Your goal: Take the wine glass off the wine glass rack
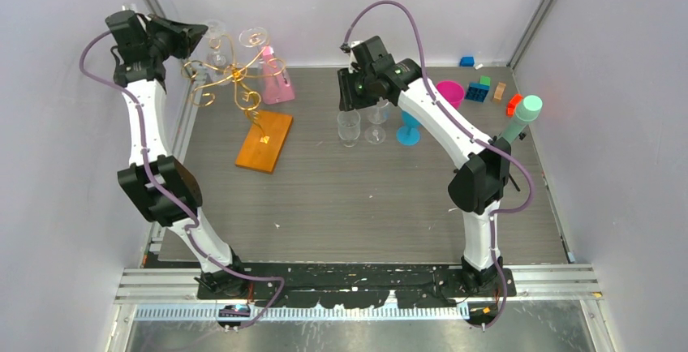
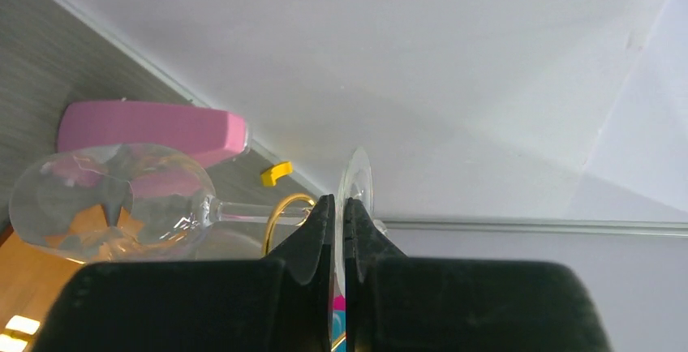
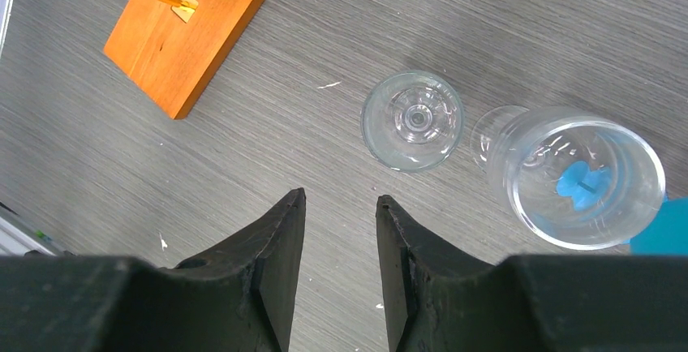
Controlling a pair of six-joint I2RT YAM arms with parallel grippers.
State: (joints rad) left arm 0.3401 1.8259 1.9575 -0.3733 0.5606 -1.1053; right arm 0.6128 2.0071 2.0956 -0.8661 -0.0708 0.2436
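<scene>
where the left gripper (image 2: 338, 203) bites: fingers pinched tight on the thin round foot of the wine glass (image 2: 109, 202).
wine glass: lying sideways in the wrist view, stem just beside a gold loop of the wine glass rack (image 1: 235, 84); hooked or free, cannot tell.
wine glass rack: far left of the table (image 1: 365, 198), orange base (image 1: 264, 145) flat on it.
right gripper (image 3: 339, 202): fingers spread, holding nothing, near two standing glasses (image 3: 412, 121).

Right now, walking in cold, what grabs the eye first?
The left gripper, far left, pinching the foot of a wine glass at a gold loop of the wine glass rack. Then the right gripper, open above the table beside two upright clear glasses.
</scene>
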